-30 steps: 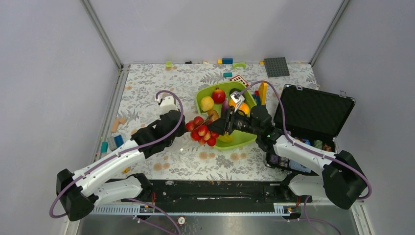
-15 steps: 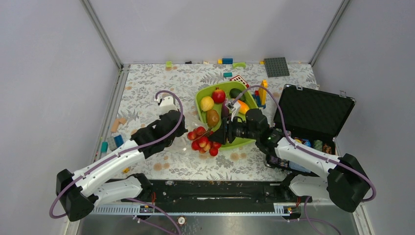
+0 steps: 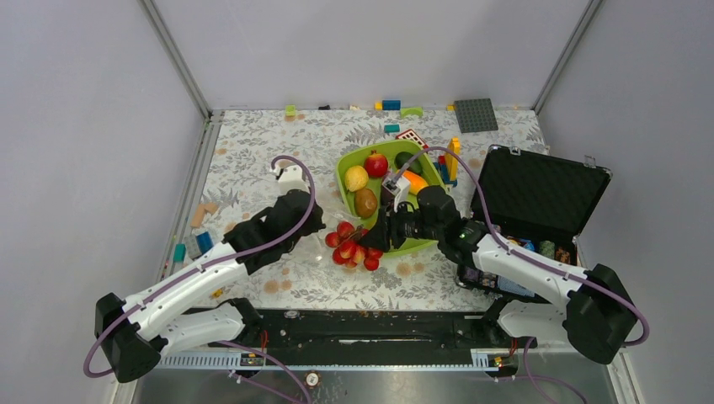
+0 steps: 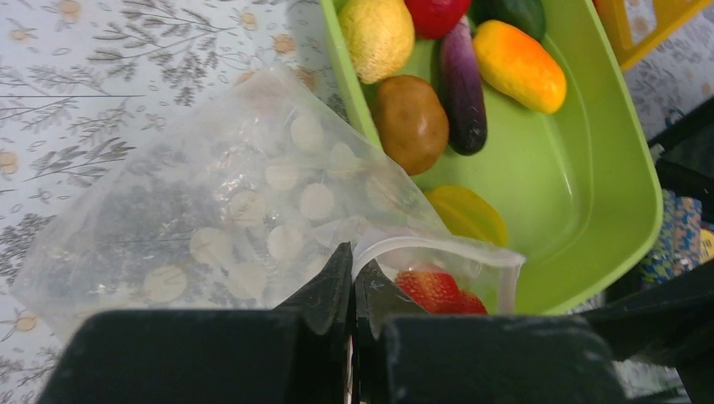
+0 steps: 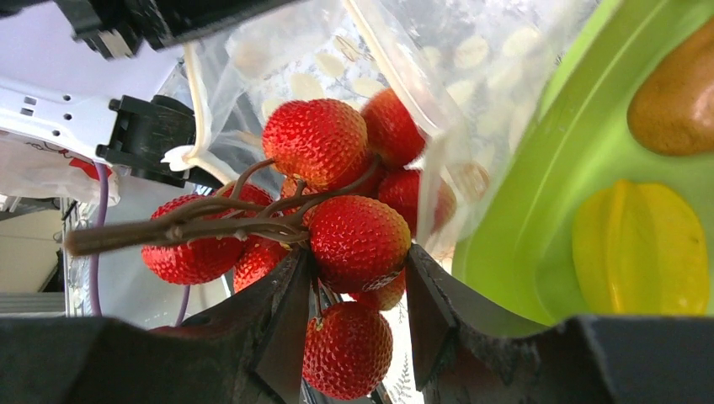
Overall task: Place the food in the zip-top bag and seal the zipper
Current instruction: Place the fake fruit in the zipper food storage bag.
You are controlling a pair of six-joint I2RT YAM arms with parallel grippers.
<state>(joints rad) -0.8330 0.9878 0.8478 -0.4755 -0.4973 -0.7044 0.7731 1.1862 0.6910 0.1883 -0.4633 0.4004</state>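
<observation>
My left gripper (image 4: 353,273) is shut on the mouth edge of the clear zip-top bag (image 4: 236,210), holding it up beside the lime-green tray (image 4: 581,168). The zipper (image 4: 438,246) curves open along the bag's mouth. My right gripper (image 5: 354,278) is shut on the red lychee bunch (image 5: 337,210) at the bag's mouth (image 3: 354,244). In the tray lie the lemon (image 4: 379,34), red pomegranate (image 4: 434,10), kiwi (image 4: 410,122), eggplant (image 4: 461,93), starfruit (image 4: 467,215) and an orange-yellow fruit (image 4: 518,66).
An open black case (image 3: 535,198) stands at the right, close to my right arm. Coloured blocks (image 3: 391,105) and a grey baseplate (image 3: 476,115) lie along the back edge; more blocks (image 3: 198,227) lie at the left. A yellow block piece (image 3: 453,158) stands to the right of the tray.
My right gripper has carried the lychee bunch down at the bag's mouth. The left gripper has kept its hold on the bag.
</observation>
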